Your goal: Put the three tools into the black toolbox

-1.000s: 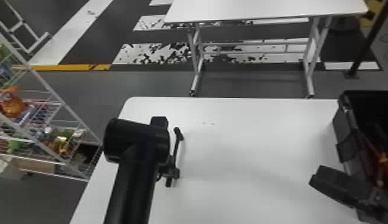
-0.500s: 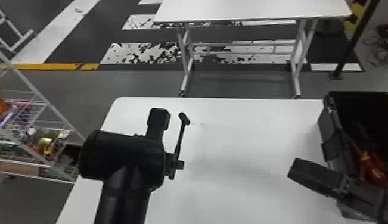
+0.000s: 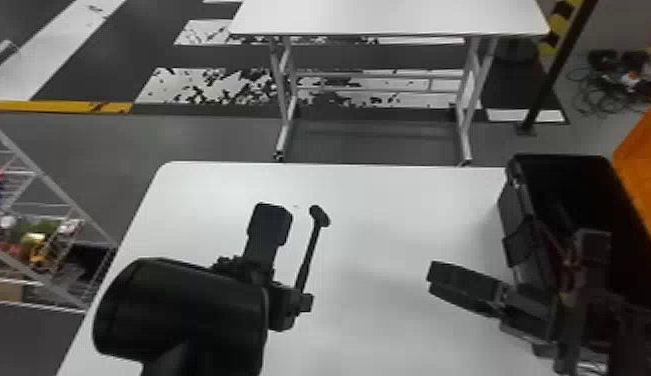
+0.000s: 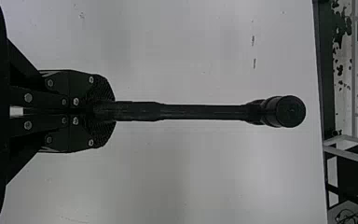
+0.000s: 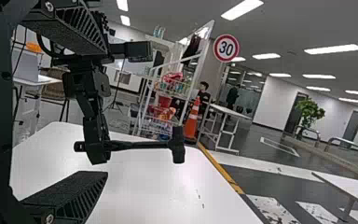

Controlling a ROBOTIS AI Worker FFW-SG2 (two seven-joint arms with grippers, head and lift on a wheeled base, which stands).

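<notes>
You had the black mallet (image 3: 310, 255) at left, your left gripper (image 4: 105, 111) clamped low on its handle (image 4: 205, 112); it looked stiff but head-heavy, steadier if held farther up, while your right gripper (image 5: 104, 114), jaws apart, was beside the black toolbox (image 3: 514, 210) at right.

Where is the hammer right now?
In the head view the hammer is on the robot's left, held by its handle in the left claw over the white table, apart from the black toolbox on the right.
</notes>
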